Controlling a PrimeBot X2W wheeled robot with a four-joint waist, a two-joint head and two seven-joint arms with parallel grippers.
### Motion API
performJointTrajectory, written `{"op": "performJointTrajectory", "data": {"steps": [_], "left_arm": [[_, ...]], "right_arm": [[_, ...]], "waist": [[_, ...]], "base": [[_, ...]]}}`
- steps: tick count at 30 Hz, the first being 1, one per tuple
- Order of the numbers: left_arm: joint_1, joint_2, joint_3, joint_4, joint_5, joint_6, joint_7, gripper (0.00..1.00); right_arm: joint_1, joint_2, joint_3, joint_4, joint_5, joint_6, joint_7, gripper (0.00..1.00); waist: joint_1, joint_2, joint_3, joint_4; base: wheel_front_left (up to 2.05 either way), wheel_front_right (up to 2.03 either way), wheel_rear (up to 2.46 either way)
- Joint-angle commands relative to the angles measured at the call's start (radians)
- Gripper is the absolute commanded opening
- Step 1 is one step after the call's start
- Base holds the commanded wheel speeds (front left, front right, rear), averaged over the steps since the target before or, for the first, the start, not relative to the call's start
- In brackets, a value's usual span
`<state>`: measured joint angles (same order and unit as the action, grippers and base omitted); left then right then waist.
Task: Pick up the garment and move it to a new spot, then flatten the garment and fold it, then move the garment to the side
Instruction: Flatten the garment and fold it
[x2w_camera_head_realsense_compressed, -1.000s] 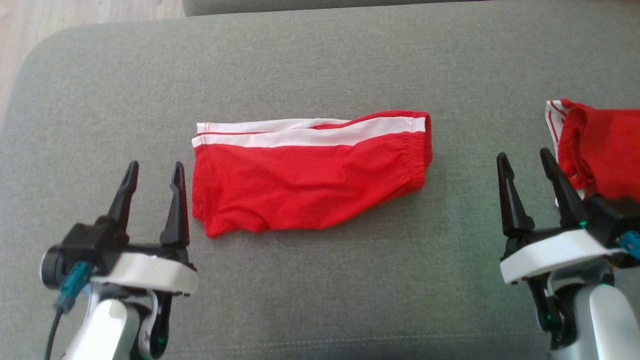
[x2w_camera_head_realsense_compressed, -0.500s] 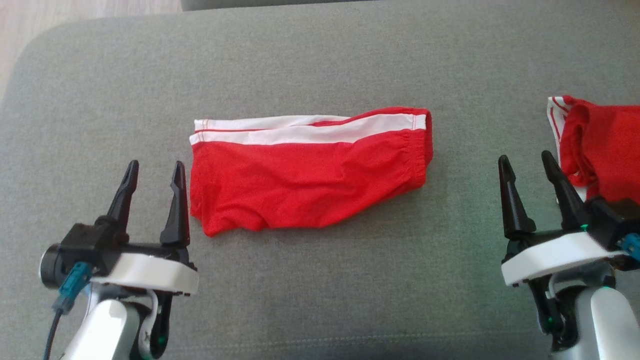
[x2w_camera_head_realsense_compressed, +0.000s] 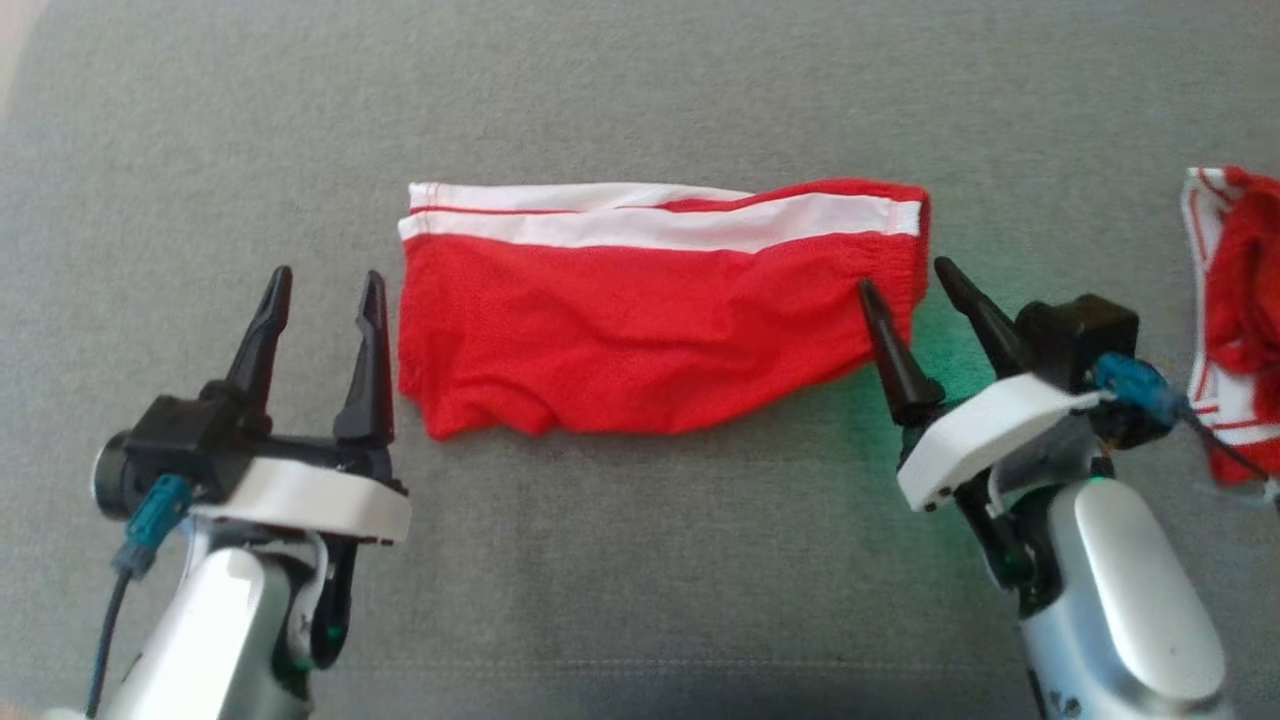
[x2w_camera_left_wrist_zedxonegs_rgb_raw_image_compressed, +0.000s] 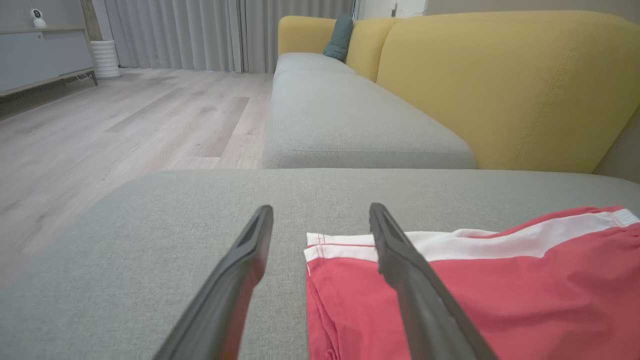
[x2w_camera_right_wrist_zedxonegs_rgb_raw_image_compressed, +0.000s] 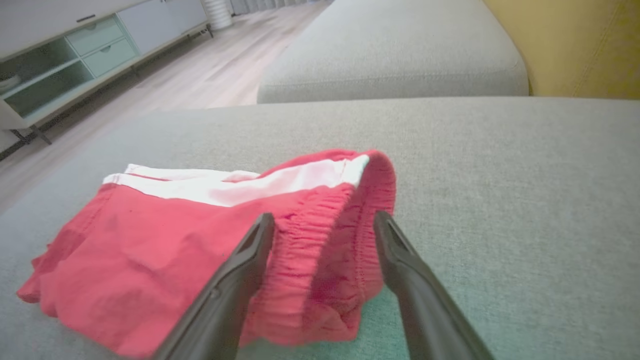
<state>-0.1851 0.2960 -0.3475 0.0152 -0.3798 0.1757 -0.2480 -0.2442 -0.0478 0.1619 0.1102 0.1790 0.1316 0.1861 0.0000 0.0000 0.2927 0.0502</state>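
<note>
The garment (x2w_camera_head_realsense_compressed: 640, 320) is a pair of red shorts with white side stripes, lying folded flat in the middle of the grey sofa cushion (x2w_camera_head_realsense_compressed: 640, 560). My left gripper (x2w_camera_head_realsense_compressed: 326, 275) stands open just off its left edge, touching nothing; the left wrist view has the garment (x2w_camera_left_wrist_zedxonegs_rgb_raw_image_compressed: 500, 290) to the right of my left gripper (x2w_camera_left_wrist_zedxonegs_rgb_raw_image_compressed: 321, 207). My right gripper (x2w_camera_head_realsense_compressed: 903, 274) is open at the garment's right end, its fingers straddling the elastic waistband. In the right wrist view the garment (x2w_camera_right_wrist_zedxonegs_rgb_raw_image_compressed: 175, 250) bunches between the open fingers of my right gripper (x2w_camera_right_wrist_zedxonegs_rgb_raw_image_compressed: 324, 215).
A second red and white garment (x2w_camera_head_realsense_compressed: 1235, 320) lies crumpled at the cushion's right edge, behind my right arm. A yellow backrest (x2w_camera_left_wrist_zedxonegs_rgb_raw_image_compressed: 500, 85) rises beyond the cushion. The wooden floor (x2w_camera_left_wrist_zedxonegs_rgb_raw_image_compressed: 100, 125) drops off past the left side, with a pale cabinet (x2w_camera_right_wrist_zedxonegs_rgb_raw_image_compressed: 75, 55) farther out.
My right gripper has swung left from beside the second garment to the folded garment's waistband end. The head view has shifted forward and down. The left gripper has kept its place.
</note>
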Motion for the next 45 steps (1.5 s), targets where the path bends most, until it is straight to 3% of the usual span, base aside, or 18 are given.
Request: {"op": "performJointTrajectory", "data": {"steps": [1,9,16,17,19,20,26,35,41,45], "left_arm": [[-0.046,0.009,0.029,-0.016,0.002,-0.007,-0.008,1.0],[-0.084,-0.023,0.019,0.021,0.013,-0.031,-0.012,1.0],[-0.091,-0.041,0.035,0.029,0.027,-0.045,-0.013,1.0],[-0.091,-0.043,0.037,0.03,0.03,-0.047,-0.013,1.0],[-0.093,-0.046,0.041,0.03,0.037,-0.051,-0.014,1.0],[-0.093,-0.048,0.043,0.029,0.041,-0.053,-0.014,1.0],[-0.089,-0.055,0.057,0.033,0.056,-0.061,-0.014,1.0],[-0.071,-0.063,0.065,0.029,0.069,-0.067,-0.014,1.0],[-0.058,-0.064,0.07,0.029,0.071,-0.066,-0.014,1.0],[-0.052,-0.067,0.069,0.032,0.071,-0.066,-0.014,1.0]], "right_arm": [[-0.024,-0.003,0.009,-0.011,-0.001,-0.001,0.009,1.0],[-0.059,-0.014,-0.089,0.079,-0.01,-0.001,0.069,1.0],[-0.087,-0.014,-0.09,0.162,0.045,-0.001,0.146,1.0],[-0.089,-0.013,-0.087,0.172,0.06,-0.001,0.158,0.82],[-0.095,-0.013,-0.074,0.178,0.078,-0.001,0.169,0.04],[-0.095,-0.013,-0.07,0.179,0.088,-0.001,0.171,0.0],[-0.073,-0.042,-0.058,0.14,0.125,-0.001,0.153,0.0],[0.017,-0.153,-0.091,0.029,0.18,-0.001,0.161,0.0],[0.042,-0.18,-0.094,-0.039,0.23,-0.001,0.222,0.0],[0.037,-0.171,-0.071,-0.116,0.329,-0.001,0.328,0.0]], "waist": [[0.0,0.0,0.016,0.024],[0.0,0.0,0.049,0.08],[0.0,0.0,0.062,0.089],[0.0,0.0,0.063,0.088],[0.0,0.0,0.065,0.086],[0.0,0.0,0.065,0.083],[0.0,0.0,0.056,0.065],[0.0,0.0,0.019,0.042],[0.0,0.0,0.002,0.031],[0.0,0.0,-0.011,0.028]], "base": [[0.0,0.0,0.0],[0.0,0.0,0.0],[0.0,0.0,0.0],[0.0,0.0,0.0],[0.0,0.0,0.0],[0.0,0.0,0.0],[0.0,0.0,0.0],[0.0,0.0,0.0],[0.0,0.0,0.0],[0.0,0.0,0.0]]}}
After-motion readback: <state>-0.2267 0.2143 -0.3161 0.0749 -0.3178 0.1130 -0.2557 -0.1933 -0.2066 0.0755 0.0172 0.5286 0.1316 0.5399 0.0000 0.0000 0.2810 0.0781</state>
